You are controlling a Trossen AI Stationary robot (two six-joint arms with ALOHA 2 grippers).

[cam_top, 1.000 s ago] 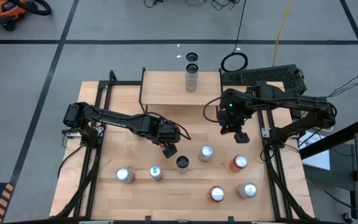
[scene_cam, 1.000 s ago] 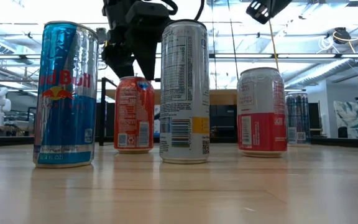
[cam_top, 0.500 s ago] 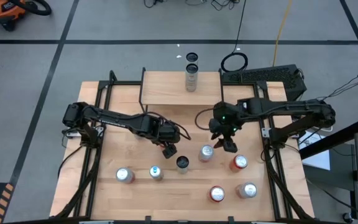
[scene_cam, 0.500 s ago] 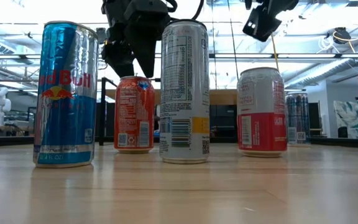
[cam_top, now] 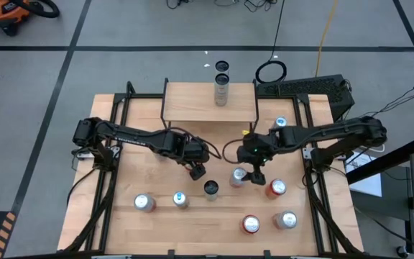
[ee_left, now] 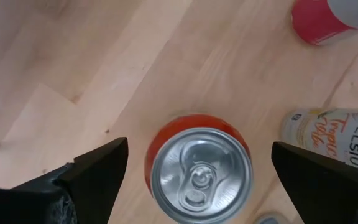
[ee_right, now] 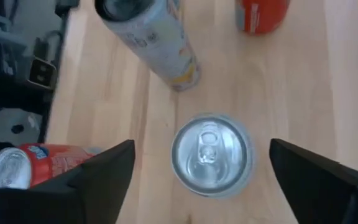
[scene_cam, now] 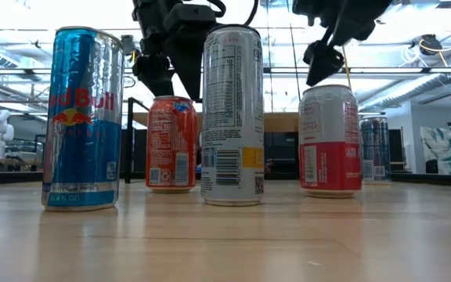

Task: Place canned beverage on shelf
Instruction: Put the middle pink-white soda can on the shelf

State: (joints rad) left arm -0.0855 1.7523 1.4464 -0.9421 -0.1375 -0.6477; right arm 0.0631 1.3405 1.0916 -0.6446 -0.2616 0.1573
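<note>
The shelf point(cam_top: 192, 104) stands at the table's far middle, with a tall can point(cam_top: 221, 92) on its top. My right gripper point(ee_right: 202, 145) hangs open just above a silver-topped white-and-red can point(ee_right: 211, 154) point(cam_top: 238, 177) that stands on the table, one finger on either side and clear of it. My left gripper point(ee_left: 199, 148) is open above an orange can point(ee_left: 197, 171) point(scene_cam: 169, 145), also apart from it. A tall Celsius can point(cam_top: 210, 188) stands upright between the two.
More cans stand on the near half of the table: two at the near left point(cam_top: 144, 203) point(cam_top: 180, 199), a red one point(cam_top: 277, 188) beside my right gripper, two at the near right point(cam_top: 251, 224) point(cam_top: 287, 220). A blue-topped can point(cam_top: 280, 124) stands by the right arm.
My right gripper has come from beside the shelf toward the table's near and left, has dropped down over the silver-topped can, and has opened. The cans have not moved.
</note>
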